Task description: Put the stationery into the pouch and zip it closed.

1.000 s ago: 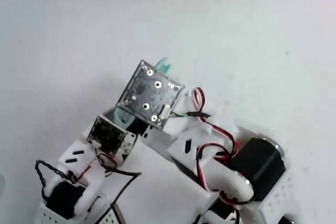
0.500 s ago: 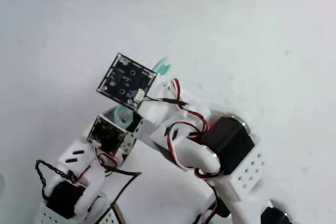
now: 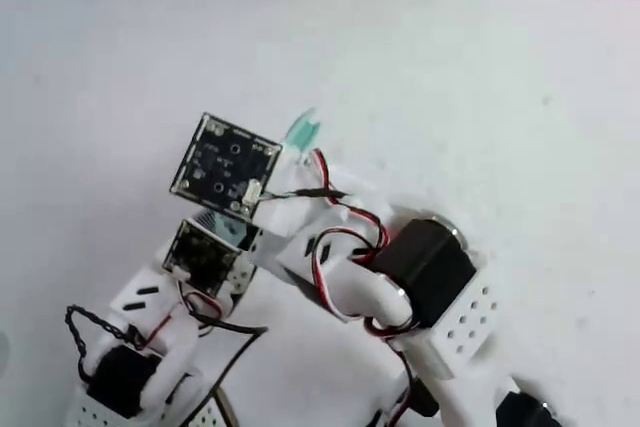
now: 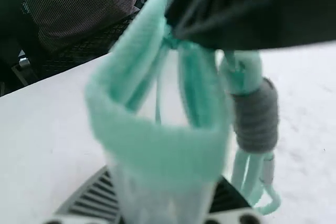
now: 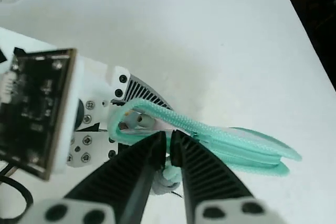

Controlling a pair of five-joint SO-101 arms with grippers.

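Pinched with the right gripper [image 5: 168, 148], black fingers nearly together, on the zip edge of the mint pouch [image 5: 236, 148]. Gripped at its open end by the left gripper [image 5: 116, 129], closed on the fabric. Seen left of centre in the high view, over the white table [image 3: 450, 67], a mint tip poking out past the arms. Cannot tell what lies inside the mouth. Hanging just beside: grey band [image 4: 255, 114] on mint cord.
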